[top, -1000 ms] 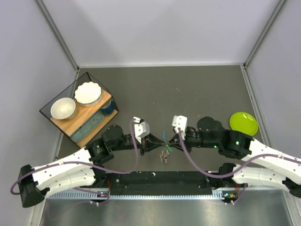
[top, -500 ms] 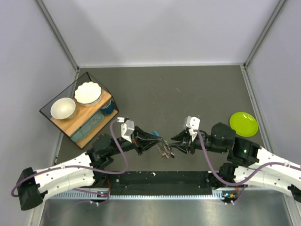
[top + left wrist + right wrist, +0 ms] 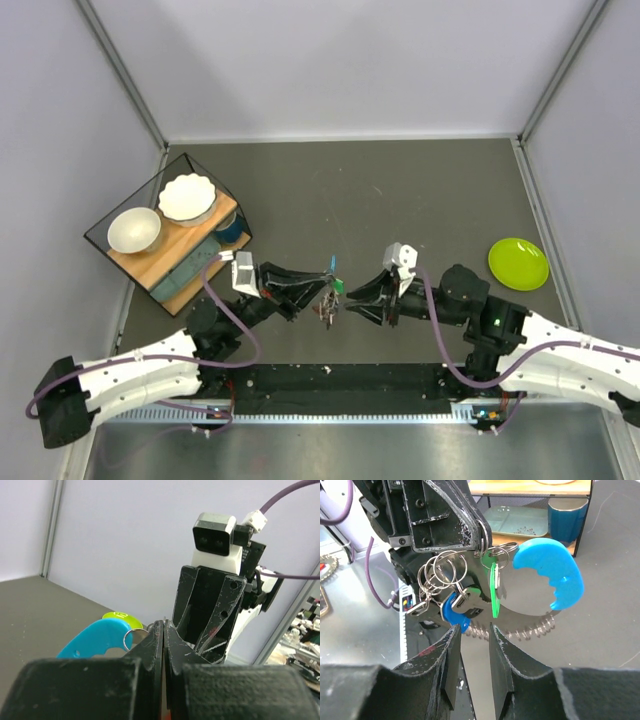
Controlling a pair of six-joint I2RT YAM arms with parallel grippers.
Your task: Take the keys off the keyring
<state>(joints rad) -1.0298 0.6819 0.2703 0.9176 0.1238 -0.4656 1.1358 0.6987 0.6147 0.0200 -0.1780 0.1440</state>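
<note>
My left gripper point(image 3: 318, 287) is shut on the keyring point(image 3: 487, 550) and holds the bunch off the table. In the right wrist view several thin wire rings point(image 3: 440, 572) hang from the left gripper's fingers point(image 3: 470, 525), with a cyan tag point(image 3: 550, 575), a thin green tag point(image 3: 494, 592), a blue key head point(image 3: 452, 616) and a silver key point(image 3: 470, 602). The cyan tag point(image 3: 97, 637) and one ring point(image 3: 131, 635) show beside the shut left jaws point(image 3: 164, 630). My right gripper point(image 3: 472, 630) is open just below the bunch, touching nothing. In the top view it point(image 3: 350, 296) faces the keys point(image 3: 328, 297).
A black wire shelf point(image 3: 105, 225) at the left holds two white bowls, a blue cup point(image 3: 567, 517) and a teal tray point(image 3: 520, 520). A lime-green plate point(image 3: 518, 262) lies at the right. The arms' base rail point(image 3: 340, 385) runs along the near edge.
The left gripper has carried the bunch up and to the left. The right gripper, earlier at the bunch, has come off it and now stands open beside it.
</note>
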